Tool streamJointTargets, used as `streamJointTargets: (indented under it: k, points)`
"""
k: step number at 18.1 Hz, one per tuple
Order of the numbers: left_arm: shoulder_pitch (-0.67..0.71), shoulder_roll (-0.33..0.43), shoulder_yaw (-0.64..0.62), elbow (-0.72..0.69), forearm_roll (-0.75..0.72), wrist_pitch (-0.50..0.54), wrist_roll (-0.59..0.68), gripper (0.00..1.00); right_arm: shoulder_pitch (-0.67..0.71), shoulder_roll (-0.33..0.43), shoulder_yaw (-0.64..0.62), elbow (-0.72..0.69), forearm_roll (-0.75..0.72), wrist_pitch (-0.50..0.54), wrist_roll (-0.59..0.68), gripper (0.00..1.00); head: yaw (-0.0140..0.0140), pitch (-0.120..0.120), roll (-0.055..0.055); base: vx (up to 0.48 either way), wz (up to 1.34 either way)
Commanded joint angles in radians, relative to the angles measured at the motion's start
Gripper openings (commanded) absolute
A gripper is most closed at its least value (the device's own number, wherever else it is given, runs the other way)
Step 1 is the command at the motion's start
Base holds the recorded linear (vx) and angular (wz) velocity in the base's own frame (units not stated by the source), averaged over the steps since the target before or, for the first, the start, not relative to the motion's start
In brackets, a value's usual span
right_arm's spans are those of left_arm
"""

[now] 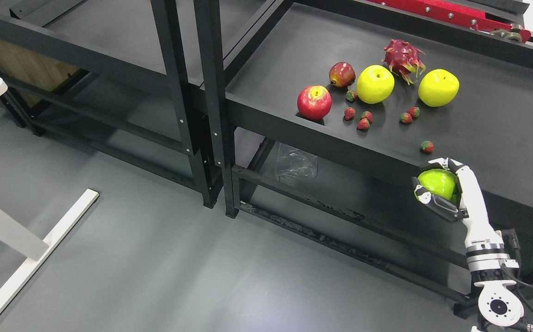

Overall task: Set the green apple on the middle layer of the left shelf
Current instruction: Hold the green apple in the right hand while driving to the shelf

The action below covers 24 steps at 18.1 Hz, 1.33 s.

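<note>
at lower right, right hand (441,189) has fingers curled tight around the green apple (437,183), held just off the front edge of the right shelf (501,138), clear of its surface. pick looks done; carry and placing not yet done. left shelf middle layer (109,50) is well apart, across the posts, nothing on it in view. red apple (314,102), two yellow apples (375,84), dragon fruit (403,57) and strawberries (363,123) sit on right shelf. left arm not in view.
</note>
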Motion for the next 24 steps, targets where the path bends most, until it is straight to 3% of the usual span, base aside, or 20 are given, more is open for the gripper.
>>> streamJointTargets:
  k: [1, 18, 24]
  points:
    - [0.000, 0.017, 0.000, 0.000, 0.000, 0.000, 0.001, 1.00, 0.006, -0.001, -0.002, 0.000, 0.000, -0.002, -0.001, 0.05, 0.0000, 0.000, 0.000, 0.004, -0.05]
    - [0.000, 0.017, 0.000, 0.000, 0.000, 0.000, 0.001, 1.00, 0.003, -0.007, -0.002, 0.002, 0.000, 0.000, -0.001, 0.05, 0.0000, 0.000, 0.000, 0.125, -0.35]
    - [0.000, 0.017, 0.000, 0.000, 0.000, 0.000, 0.001, 1.00, -0.058, -0.007, 0.022, 0.018, 0.018, 0.012, 0.024, 0.05, 0.0000, -0.001, 0.000, 0.247, 0.05]
